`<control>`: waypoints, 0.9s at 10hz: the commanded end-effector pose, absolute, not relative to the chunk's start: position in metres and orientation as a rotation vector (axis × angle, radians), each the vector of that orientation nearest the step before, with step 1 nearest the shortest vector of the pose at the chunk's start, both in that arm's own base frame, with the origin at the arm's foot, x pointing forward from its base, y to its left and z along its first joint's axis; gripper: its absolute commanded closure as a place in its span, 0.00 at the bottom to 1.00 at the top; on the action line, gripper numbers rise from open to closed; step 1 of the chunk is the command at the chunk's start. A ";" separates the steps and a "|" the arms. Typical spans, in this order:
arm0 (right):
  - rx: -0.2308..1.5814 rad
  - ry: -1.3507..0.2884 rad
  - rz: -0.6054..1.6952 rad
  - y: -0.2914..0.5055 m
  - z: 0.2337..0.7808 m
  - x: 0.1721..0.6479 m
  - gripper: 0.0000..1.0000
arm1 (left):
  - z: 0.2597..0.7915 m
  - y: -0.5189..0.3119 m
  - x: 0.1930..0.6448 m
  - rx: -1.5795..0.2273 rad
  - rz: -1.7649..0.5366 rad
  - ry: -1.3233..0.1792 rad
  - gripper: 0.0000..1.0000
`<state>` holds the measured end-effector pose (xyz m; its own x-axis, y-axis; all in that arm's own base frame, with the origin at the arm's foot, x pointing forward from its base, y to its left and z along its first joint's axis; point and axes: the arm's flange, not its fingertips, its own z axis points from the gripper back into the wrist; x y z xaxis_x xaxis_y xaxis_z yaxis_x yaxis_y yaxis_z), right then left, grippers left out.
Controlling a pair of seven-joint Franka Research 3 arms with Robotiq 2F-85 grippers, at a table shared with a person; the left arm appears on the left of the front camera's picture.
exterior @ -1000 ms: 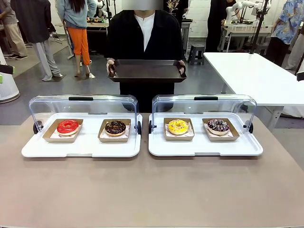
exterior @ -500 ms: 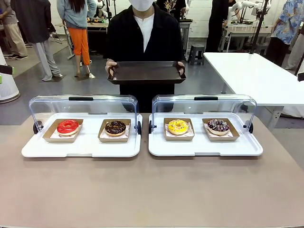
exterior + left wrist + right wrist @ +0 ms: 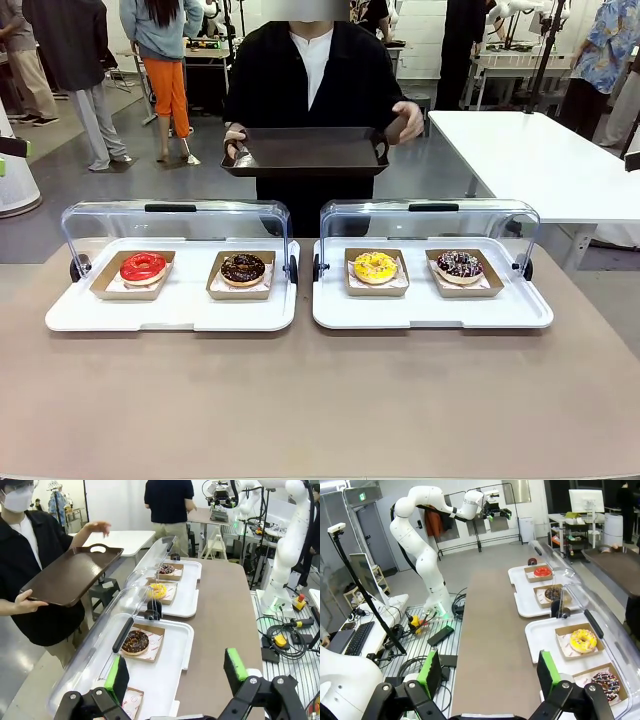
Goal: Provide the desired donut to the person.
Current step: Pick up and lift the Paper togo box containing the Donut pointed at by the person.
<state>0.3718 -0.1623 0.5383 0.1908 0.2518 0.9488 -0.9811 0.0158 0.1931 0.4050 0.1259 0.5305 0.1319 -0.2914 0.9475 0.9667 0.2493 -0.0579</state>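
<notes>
Donuts (image 3: 375, 266) lie on white trays (image 3: 430, 316) by clear lids (image 3: 430, 226); both end effectors (image 3: 176, 670) (image 3: 487, 673) spread, empty.

— Where do the donuts lie?
— Four in a row across the surface (image 3: 320, 400), each flat in its own brown card tray (image 3: 108, 288). There's a red-glazed donut (image 3: 143, 266) far left, a chocolate donut (image 3: 243, 267) beside it, then a yellow donut (image 3: 375, 266) and a dark sprinkled donut (image 3: 459, 264).
— And the person?
— The person (image 3: 305, 75) stands at the far side, in a black top over a white collar. One hand (image 3: 233, 137) grips a dark tray (image 3: 305, 150) at chest height; the other hand (image 3: 407, 120) hovers open just off its end.
</notes>
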 end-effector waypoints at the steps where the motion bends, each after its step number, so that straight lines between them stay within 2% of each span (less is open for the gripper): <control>1: 1.119 -0.882 1.183 -0.163 0.538 0.372 0.00 | 0.531 0.127 0.405 -0.860 -1.096 -1.022 0.00; 9: 1.119 -0.882 1.183 -0.163 0.538 0.372 0.00 | 0.531 0.127 0.405 -0.860 -1.096 -1.022 0.00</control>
<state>0.3713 -0.1635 0.5384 0.1920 0.2521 0.9485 -0.9809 0.0197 0.1933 0.4050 0.1258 0.5305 0.1320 -0.2917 0.9473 0.9667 0.2493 -0.0579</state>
